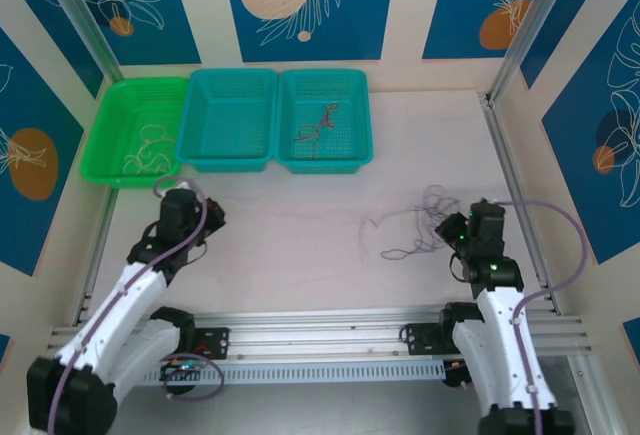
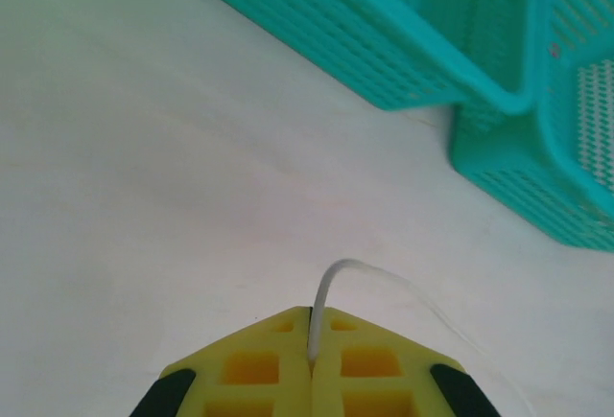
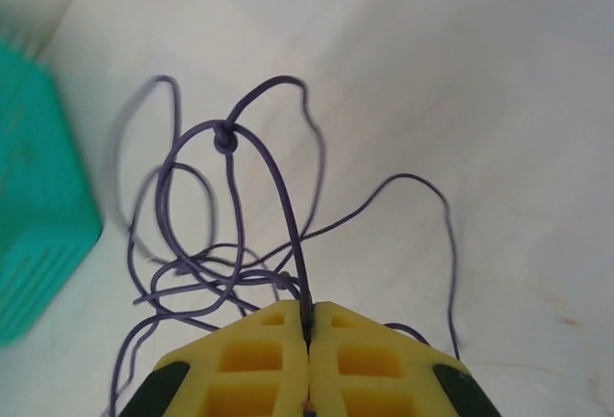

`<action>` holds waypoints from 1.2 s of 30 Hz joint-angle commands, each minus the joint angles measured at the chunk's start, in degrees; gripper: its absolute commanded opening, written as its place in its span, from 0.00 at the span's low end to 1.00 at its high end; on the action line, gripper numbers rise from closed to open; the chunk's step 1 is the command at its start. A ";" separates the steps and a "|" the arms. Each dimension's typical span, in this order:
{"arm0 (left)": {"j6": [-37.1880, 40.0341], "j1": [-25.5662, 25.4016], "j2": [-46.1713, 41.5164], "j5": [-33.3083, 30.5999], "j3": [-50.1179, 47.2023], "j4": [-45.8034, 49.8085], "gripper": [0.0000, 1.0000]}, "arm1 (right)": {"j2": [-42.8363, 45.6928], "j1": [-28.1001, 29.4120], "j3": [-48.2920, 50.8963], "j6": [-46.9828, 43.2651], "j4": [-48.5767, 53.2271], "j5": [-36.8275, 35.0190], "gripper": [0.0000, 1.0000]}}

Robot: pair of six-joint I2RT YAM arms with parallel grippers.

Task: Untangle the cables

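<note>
My left gripper (image 2: 313, 335) is shut on a whitish cable (image 2: 331, 278), which arcs up out of the yellow fingers and trails right over the table. In the top view the left gripper (image 1: 168, 195) sits just in front of the green basket (image 1: 100, 145). A dark purplish cable tangle (image 3: 230, 196) with a small knot lies on the table; my right gripper (image 3: 308, 326) is shut on one strand of it. From above, the right gripper (image 1: 452, 227) is at the right end of that tangle (image 1: 412, 227). A reddish-brown cable (image 1: 318, 127) lies in the right teal basket (image 1: 325, 165).
Three baskets stand in a row at the back left; the green one holds a whitish cable (image 1: 148, 155), and the middle teal basket (image 1: 228, 162) holds nothing. Teal basket walls (image 2: 403, 53) rise ahead of the left gripper. Aluminium posts and walls close in both sides.
</note>
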State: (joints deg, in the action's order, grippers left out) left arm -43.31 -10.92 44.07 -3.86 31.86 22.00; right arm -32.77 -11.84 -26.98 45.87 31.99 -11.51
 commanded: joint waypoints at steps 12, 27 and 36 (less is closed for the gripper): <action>7.10 5.99 -2.66 6.54 1.19 8.01 0.00 | -1.85 -8.64 5.58 -2.64 -7.79 31.09 0.00; 15.60 5.94 7.76 4.06 40.08 11.32 0.00 | -2.42 18.82 3.76 -0.75 -8.91 18.40 0.00; 20.80 10.47 31.34 -1.54 76.89 13.25 0.00 | -6.36 19.82 -1.50 -2.49 -6.99 19.56 0.00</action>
State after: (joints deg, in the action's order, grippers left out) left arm -25.67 -2.57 70.57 -1.89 101.86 32.77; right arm -38.54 7.46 -25.74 44.31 24.16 7.92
